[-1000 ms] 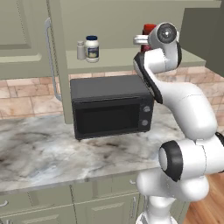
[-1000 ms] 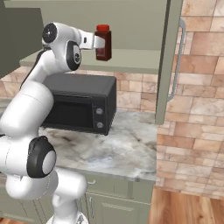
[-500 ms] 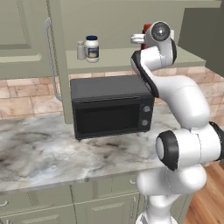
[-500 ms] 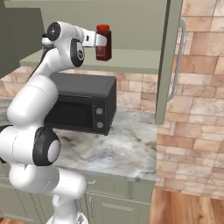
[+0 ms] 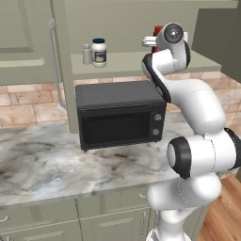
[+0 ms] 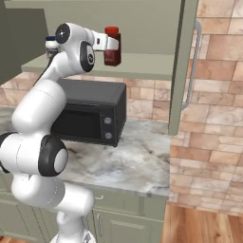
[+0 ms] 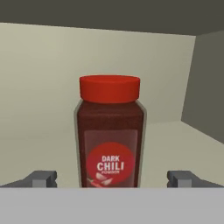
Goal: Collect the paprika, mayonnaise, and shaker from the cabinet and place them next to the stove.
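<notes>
The paprika point(image 7: 110, 131), a dark red bottle with a bright red cap, stands upright on the open cabinet's shelf point(image 5: 127, 63). My gripper point(image 7: 111, 181) is open, one fingertip point(image 7: 43, 178) on each side of the bottle with clear gaps. From the right base view the paprika point(image 6: 113, 53) shows just past my gripper point(image 6: 108, 43). In the left base view the paprika point(image 5: 157, 31) peeks out behind my wrist. Further left on the shelf stand the blue-lidded mayonnaise point(image 5: 99, 52) and, touching or nearly touching it, the small grey shaker point(image 5: 86, 54). The stove is out of view.
A black microwave point(image 5: 120, 113) sits on the marble counter point(image 5: 47, 160) right under the shelf. One cabinet door point(image 6: 182, 66) with a silver bar handle hangs open at the right, another door point(image 5: 59, 61) at the left. Brick wall lies behind.
My hand has reached forward along the shelf, bringing the open fingers up around the paprika. The bottle, jar and shaker have stayed put.
</notes>
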You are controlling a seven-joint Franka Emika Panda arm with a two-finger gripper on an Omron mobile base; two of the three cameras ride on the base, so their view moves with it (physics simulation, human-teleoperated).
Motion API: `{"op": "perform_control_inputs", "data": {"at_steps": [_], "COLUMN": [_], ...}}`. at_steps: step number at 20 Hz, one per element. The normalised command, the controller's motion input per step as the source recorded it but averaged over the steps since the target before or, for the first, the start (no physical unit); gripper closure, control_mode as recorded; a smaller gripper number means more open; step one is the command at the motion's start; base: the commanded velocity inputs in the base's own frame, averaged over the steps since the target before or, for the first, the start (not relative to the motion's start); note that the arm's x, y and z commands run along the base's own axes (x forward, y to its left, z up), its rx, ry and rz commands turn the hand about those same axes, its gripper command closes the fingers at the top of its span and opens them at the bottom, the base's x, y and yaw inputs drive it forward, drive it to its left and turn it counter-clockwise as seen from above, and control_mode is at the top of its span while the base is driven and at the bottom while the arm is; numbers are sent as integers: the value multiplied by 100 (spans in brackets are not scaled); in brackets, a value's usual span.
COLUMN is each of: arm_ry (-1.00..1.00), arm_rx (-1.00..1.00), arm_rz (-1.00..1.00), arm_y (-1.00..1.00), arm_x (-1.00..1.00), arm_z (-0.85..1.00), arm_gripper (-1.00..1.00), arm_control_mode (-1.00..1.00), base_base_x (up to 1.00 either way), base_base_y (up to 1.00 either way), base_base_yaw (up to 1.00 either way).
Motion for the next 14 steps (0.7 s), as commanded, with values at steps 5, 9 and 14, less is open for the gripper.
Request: {"op": "perform_control_inputs", "data": {"at_steps": [5, 9, 14], "arm_ry": [0, 0, 0], "arm_rx": [0, 0, 0], "arm_rz": [0, 0, 0], "arm_y": [-2, 0, -2], "arm_x": [7, 17, 7], "arm_z": [0, 0, 0], "arm_gripper": [-100, -100, -100], "arm_control_mode": [-100, -100, -100], "base_base_x": [0, 0, 0], "base_base_y": [0, 0, 0], "base_base_yaw": [0, 0, 0]}}
